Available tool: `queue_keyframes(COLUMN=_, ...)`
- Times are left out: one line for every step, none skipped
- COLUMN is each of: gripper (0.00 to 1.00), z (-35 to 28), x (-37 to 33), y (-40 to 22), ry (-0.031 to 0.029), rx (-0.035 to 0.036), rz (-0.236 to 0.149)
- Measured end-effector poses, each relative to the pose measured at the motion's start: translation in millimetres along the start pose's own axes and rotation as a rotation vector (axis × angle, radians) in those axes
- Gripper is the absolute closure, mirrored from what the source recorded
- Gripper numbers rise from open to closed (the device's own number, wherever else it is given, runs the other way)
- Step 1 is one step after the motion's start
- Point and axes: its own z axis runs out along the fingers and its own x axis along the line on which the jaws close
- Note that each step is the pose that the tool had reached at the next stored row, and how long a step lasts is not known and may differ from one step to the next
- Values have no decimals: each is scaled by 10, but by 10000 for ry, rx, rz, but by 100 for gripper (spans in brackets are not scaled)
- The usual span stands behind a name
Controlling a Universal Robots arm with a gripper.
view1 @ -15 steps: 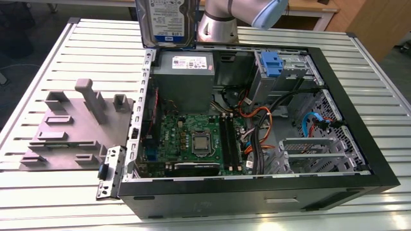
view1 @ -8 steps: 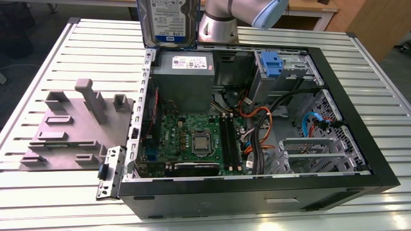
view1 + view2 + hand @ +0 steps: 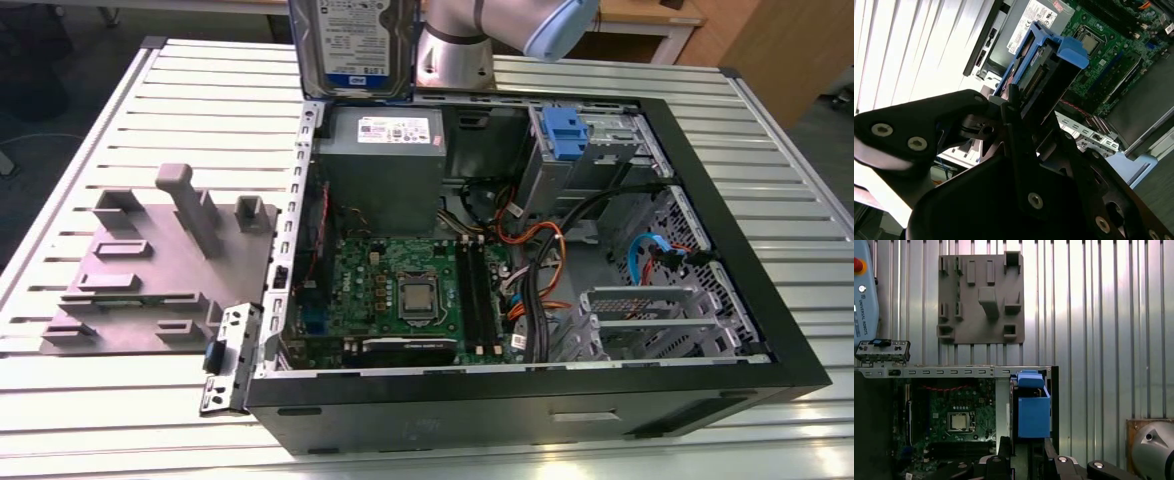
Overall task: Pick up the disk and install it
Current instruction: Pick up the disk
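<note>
- Starting at the exterior view's left: a grey fixture plate [image 3: 147, 270] with upright pegs lies on the slatted table [image 3: 80, 420], well apart from the action.
- Moving right, there it is: the disk [image 3: 354, 45] hangs upright in the air, just above the far edge of the open computer case [image 3: 787, 330], over the power supply [image 3: 380, 150] and right beside the arm [image 3: 461, 40].
- And the gripper [image 3: 1026, 447]: in the first wrist view its black fingers are clamped on the disk, blue side rails and all. A firm hold, by the look of it.
- Progress call: the pick-up half reads as done, since the disk is off the table and carried. The install half is not. The disk sits in no bay and is outside the case.
- Further right, at the case's far corner, a drive cage carries a blue bracket [image 3: 567, 135]. Nearer the camera lie the motherboard [image 3: 400, 290] and a tangle of cables.
- Labels now: the disk wears a white label with a blue band at its lower edge, and the power supply has a white sticker. Both carry print, which I leave unread.
</note>
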Motion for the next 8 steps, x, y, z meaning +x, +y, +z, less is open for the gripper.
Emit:
queue_keyframes(gripper=65, z=0, x=0, y=-9, ry=0, rx=0, rz=0)
queue_keyframes(gripper=65, z=-1, x=0, y=-17, ry=1, rx=-1, rz=0)
queue_keyframes(gripper=65, z=-1, x=0, y=-22, ry=1, rx=-1, rz=0)
queue_keyframes(gripper=65, z=-1, x=0, y=-23, ry=0, rx=0, rz=0)
queue_keyframes(gripper=65, z=0, x=-1, y=-31, ry=0, rx=0, rz=0)
queue_keyframes(gripper=65, z=0, x=-1, y=-34, ry=0, rx=0, rz=0)
queue_keyframes(gripper=65, z=0, x=-1, y=-34, ry=0, rx=0, rz=0)
queue_keyframes(gripper=65, z=-1, x=-1, y=-35, ry=0, rx=0, rz=0)
